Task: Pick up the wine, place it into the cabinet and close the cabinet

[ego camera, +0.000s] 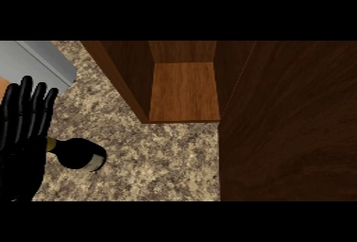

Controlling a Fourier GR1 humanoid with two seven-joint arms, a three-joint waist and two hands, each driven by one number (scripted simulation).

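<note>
Speckled bench (167, 160), cabinet (182, 90) open at far centre. Wine (80, 153) stands upright near left, touching the left hand (24, 137), whose fingers are straight and hold nothing. Step: grasp. Advice: curl round the body, not the neck. Right hand unseen.

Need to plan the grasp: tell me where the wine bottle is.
In the head view, the wine bottle stands on the counter at lower left, beside the left hand.
</note>
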